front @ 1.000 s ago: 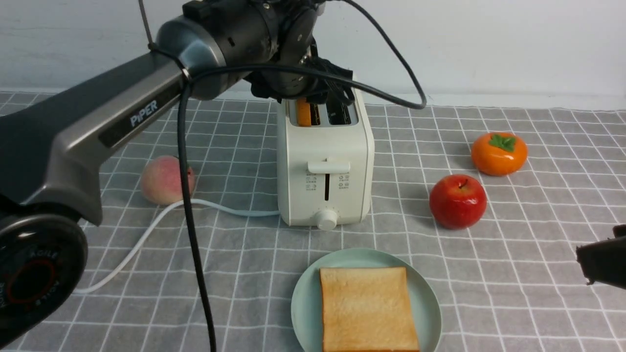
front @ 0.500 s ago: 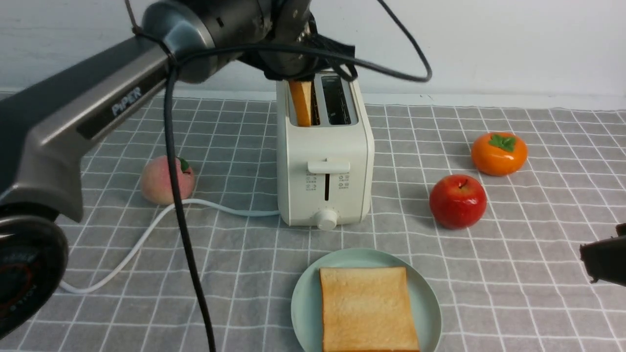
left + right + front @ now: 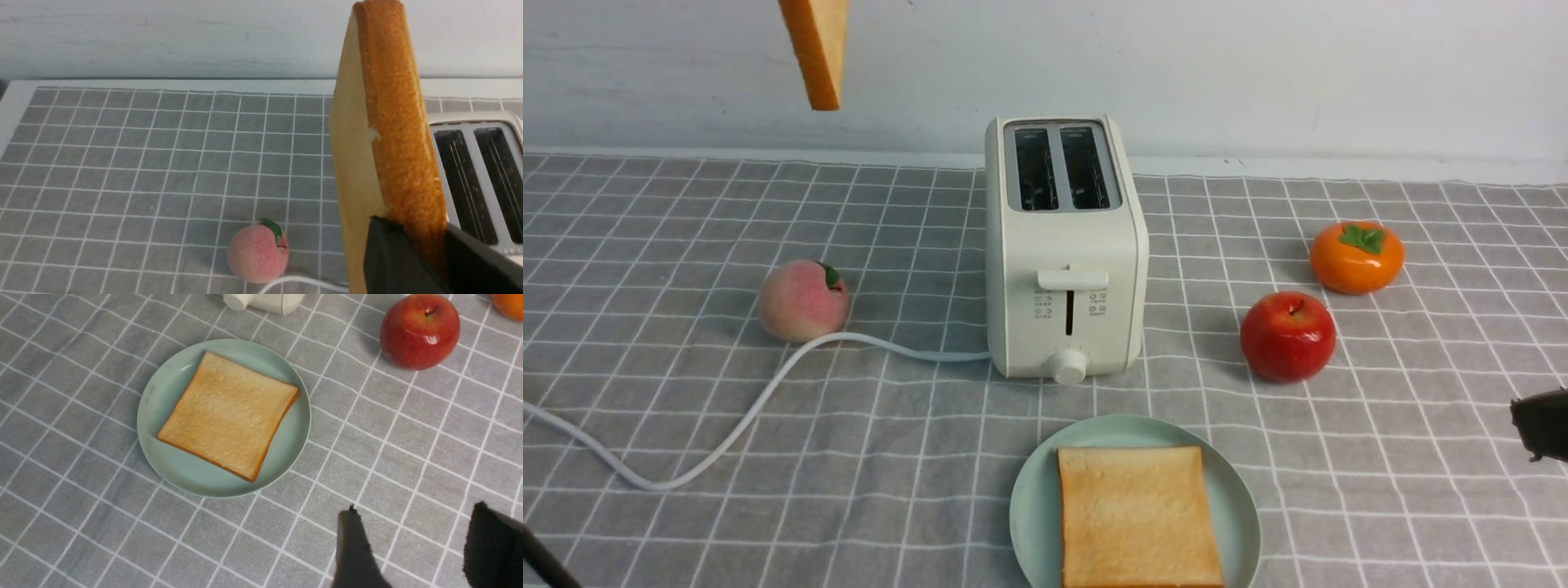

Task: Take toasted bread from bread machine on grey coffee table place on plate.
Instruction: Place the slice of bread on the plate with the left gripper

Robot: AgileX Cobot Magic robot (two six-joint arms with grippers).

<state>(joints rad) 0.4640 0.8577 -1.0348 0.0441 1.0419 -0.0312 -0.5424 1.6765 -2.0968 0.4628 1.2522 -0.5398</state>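
Observation:
One slice of toasted bread (image 3: 817,49) hangs edge-on high above the grey coffee table (image 3: 1421,506), left of the bread machine (image 3: 1066,245). My left gripper (image 3: 416,232) is shut on that slice (image 3: 388,122) at its crust edge; the gripper itself is above the front view's frame. Both slots of the bread machine (image 3: 470,118) are empty. A second slice (image 3: 1137,514) lies flat on the mint-green plate (image 3: 1029,506) in front of the machine. My right gripper (image 3: 416,506) stands open and empty over bare cloth, to the right of the plate (image 3: 163,388), showing at the front view's right edge (image 3: 1539,425).
A peach (image 3: 802,300) lies left of the bread machine with the white cord (image 3: 768,384) curving past it. A red apple (image 3: 1287,336) and an orange persimmon (image 3: 1356,257) sit to the right. A pale wall stands behind the table.
The left gripper closed on the slice in the left slot and lifted it up and to the left, out of the machine. The left arm has left the front view. The right gripper shifted slightly.

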